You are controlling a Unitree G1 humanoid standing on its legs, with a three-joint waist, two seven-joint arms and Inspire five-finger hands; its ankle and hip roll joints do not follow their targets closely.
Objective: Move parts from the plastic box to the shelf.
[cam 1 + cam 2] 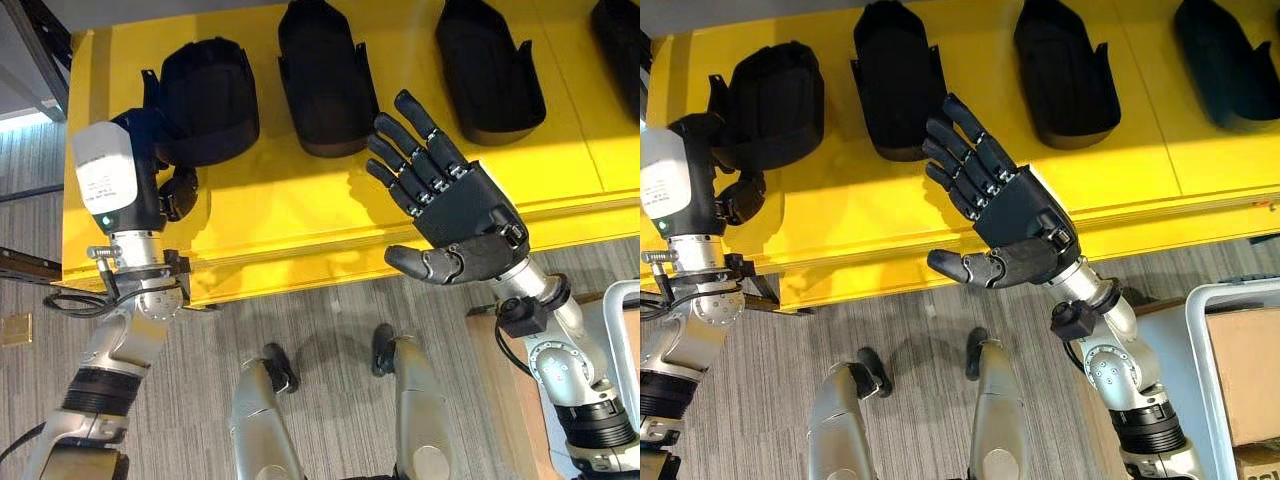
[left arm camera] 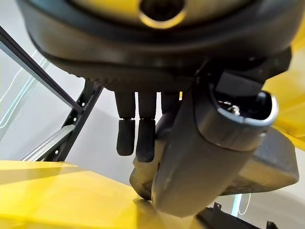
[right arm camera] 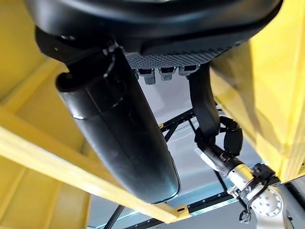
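Grey carpet floor [image 1: 330,320] lies nearest, below the front edge of the yellow shelf [image 1: 300,220]; at the 4 o'clock corner of the right eye view a pale plastic box [image 1: 1200,300] shows its rim, with a brown cardboard piece [image 1: 1250,370] inside it; the right hand [image 1: 462,215] hovers over the shelf's front edge toward 3 o'clock, fingers straight and spread, thumb stretched out sideways, holding nothing; the left hand [image 1: 180,190] reaches onto the shelf at 9 o'clock, against the near end of a black part [image 1: 205,100], but whether its fingers are curled round that part I cannot tell, since the wrist view shows them hanging beside a dark rounded shape without making the contact clear; three more black parts lie in a row along the shelf's far side: a second [image 1: 325,75] at 12 o'clock, a third [image 1: 490,70] toward 1 o'clock, a fourth [image 1: 615,30] at the 2 o'clock corner, each apart from its neighbour.
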